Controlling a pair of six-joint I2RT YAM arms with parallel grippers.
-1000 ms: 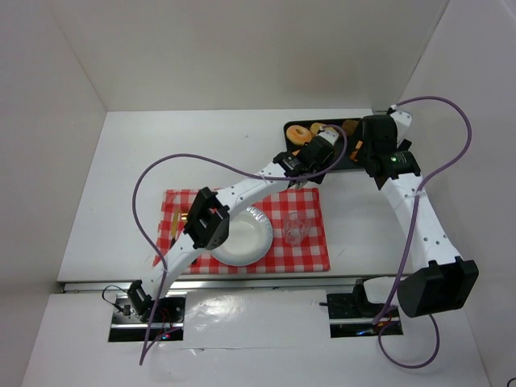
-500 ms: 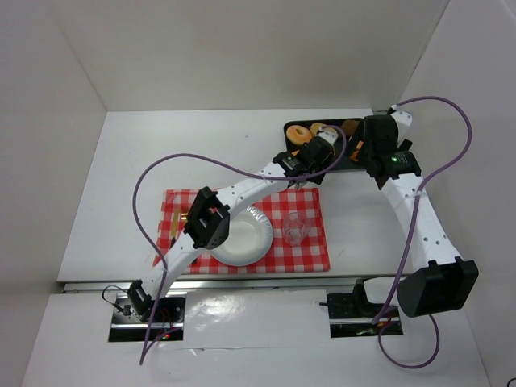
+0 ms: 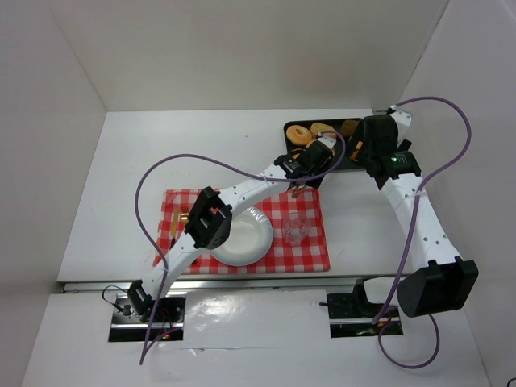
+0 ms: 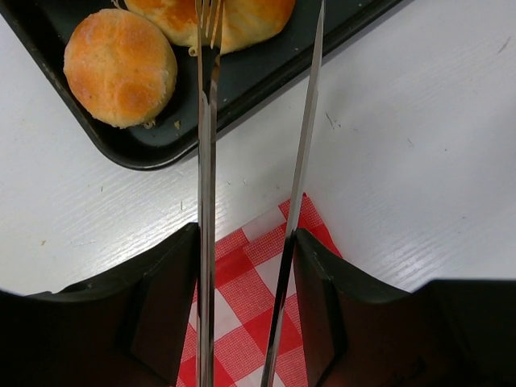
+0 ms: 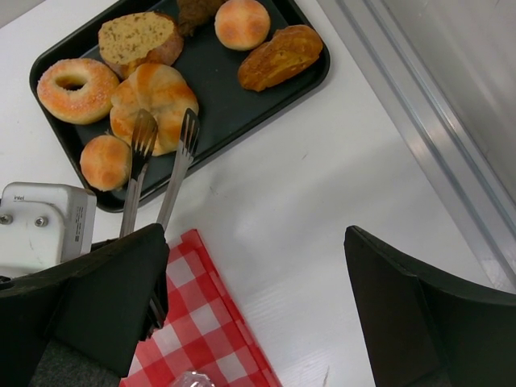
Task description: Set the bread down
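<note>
The bread [image 5: 153, 95], a golden bun with brown patches, lies on the black tray [image 5: 242, 105] among other baked goods; its edge also shows at the top of the left wrist view [image 4: 250, 16]. My left gripper [image 4: 246, 242] [image 3: 310, 158] is shut on metal tongs [image 4: 205, 161] [image 5: 179, 157]. The tongs' forked tips reach onto the bread's near side, one tip on its top and one at its right edge. The bread rests on the tray. My right gripper [image 5: 254, 242] [image 3: 367, 151] hovers open and empty over the bare table beside the tray.
On the tray are a sugared ring [image 5: 78, 89], a small orange bun [image 5: 105, 161] [image 4: 119, 66], a cut brown loaf [image 5: 137, 36], another small bun [image 5: 242, 22] and a long brown roll [image 5: 280, 55]. The red checked cloth [image 3: 310, 250] carries a white plate [image 3: 242, 235], a clear glass [image 3: 296, 230] and cutlery [image 3: 173, 222].
My left gripper has drifted slightly left and back toward me, and the tongs' arms stand a touch wider. The bread and the right arm have not moved.
</note>
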